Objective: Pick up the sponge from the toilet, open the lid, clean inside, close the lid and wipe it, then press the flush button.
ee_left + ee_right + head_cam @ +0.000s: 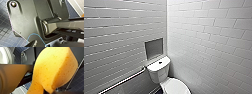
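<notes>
Sponge (52, 70), orange, sits clamped in the right gripper (48, 91), the lid (175, 87) lies closed on the toilet (159, 71), and the left gripper's state cannot be told.

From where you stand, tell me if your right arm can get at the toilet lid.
Probably yes: the lid lies shut low in front, nothing shows in the way, and that arm holds the sponge.
</notes>
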Robot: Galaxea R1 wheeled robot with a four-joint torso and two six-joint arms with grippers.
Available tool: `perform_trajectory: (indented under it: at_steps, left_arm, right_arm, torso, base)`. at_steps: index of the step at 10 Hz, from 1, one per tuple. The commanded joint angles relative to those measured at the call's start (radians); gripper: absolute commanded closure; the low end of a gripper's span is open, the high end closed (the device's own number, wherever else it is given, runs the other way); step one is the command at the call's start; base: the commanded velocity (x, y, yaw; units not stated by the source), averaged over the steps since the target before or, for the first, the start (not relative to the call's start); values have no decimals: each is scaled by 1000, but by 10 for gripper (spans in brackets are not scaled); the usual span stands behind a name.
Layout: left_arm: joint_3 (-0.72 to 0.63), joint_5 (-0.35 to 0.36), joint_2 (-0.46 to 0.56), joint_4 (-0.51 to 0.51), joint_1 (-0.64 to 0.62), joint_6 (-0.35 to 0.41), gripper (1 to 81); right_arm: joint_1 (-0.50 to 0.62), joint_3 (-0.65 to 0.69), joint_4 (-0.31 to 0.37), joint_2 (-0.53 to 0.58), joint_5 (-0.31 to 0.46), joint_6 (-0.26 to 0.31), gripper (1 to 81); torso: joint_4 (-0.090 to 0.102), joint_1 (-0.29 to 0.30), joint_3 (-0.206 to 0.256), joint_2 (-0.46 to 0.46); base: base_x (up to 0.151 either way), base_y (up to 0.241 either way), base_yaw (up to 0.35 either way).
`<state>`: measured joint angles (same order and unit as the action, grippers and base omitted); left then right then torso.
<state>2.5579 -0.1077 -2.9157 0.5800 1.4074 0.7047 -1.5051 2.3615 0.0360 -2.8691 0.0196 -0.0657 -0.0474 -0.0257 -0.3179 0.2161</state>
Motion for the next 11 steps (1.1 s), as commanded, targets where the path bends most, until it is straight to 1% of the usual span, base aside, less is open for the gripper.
perform_trajectory:
  at_steps: [1,6,11]
  left_arm:
    - [-14,-76,22,6,-45,5,10]
    - [-16,-69,21,4,-46,6,10]
    - [-16,-67,21,4,-44,6,10]
  right_arm:
    - [18,-35,-30,37,30,9,811]
    - [16,-32,-28,29,30,7,811]
    - [15,-30,-27,28,30,9,811]
  torso:
    - [0,0,0,0]
    - [0,0,0,0]
    - [0,1,0,0]
  base:
    - [0,0,0]
    - [0,0,0]
    - [89,0,0]
